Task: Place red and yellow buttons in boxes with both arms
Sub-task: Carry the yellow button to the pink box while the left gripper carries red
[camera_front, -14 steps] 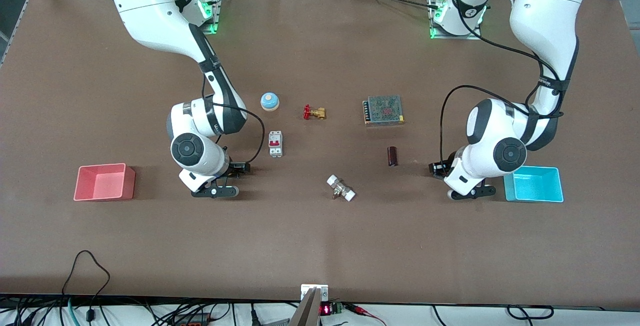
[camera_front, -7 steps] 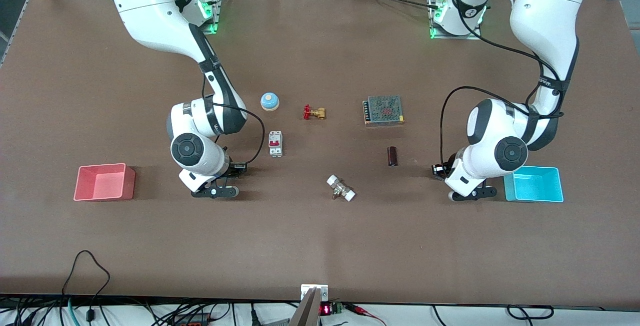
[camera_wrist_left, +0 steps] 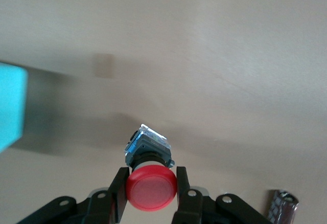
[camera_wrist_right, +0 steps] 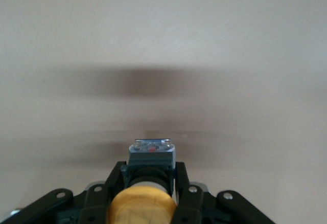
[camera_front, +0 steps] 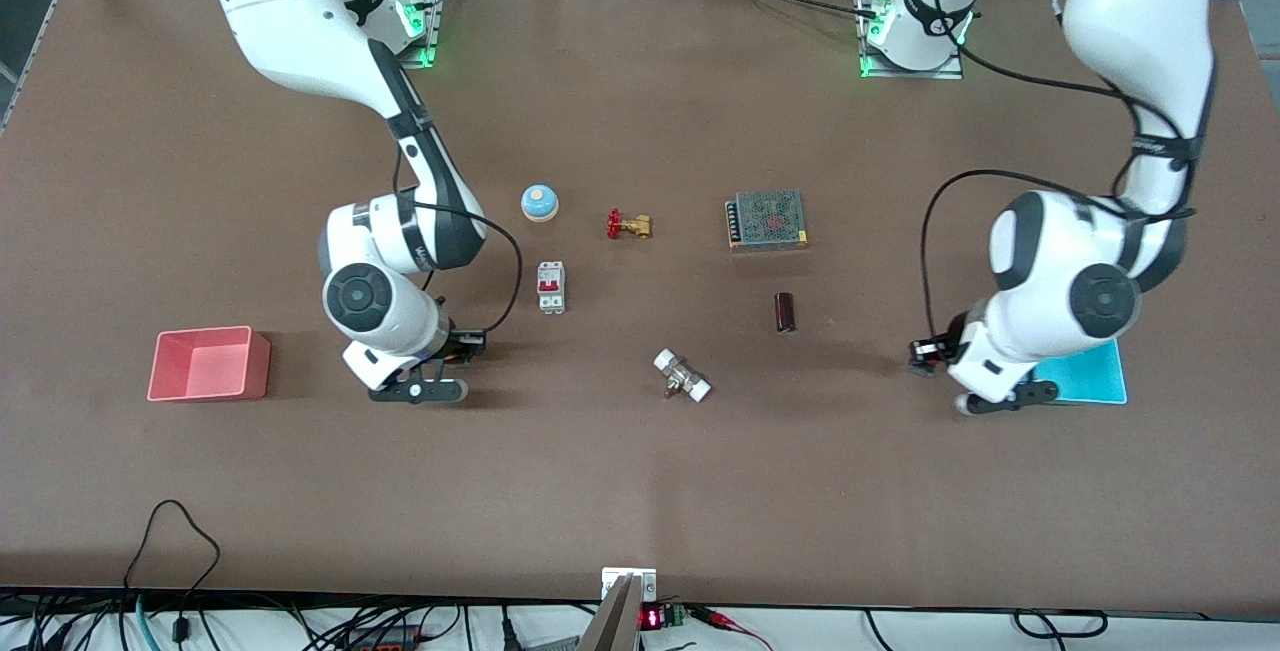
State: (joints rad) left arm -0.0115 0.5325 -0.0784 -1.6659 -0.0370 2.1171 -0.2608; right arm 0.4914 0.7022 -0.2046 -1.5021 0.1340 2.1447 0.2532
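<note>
My left gripper is shut on the red button, its fingers clamping the round cap, with the base pointing down at the table. In the front view this gripper hangs over bare table, still short of the cyan box, which the arm partly hides; the box also shows in the left wrist view. My right gripper is shut on the yellow button. In the front view it is over bare table, some way from the pink-red box. Both buttons are hidden in the front view.
Mid-table lie a blue dome, a brass valve with red handle, a white breaker, a mesh-topped power supply, a brown cylinder and a white-ended fitting.
My left arm has carried the red button toward the cyan box and now overlaps it. My right arm has shifted slightly toward the pink-red box with the yellow button.
</note>
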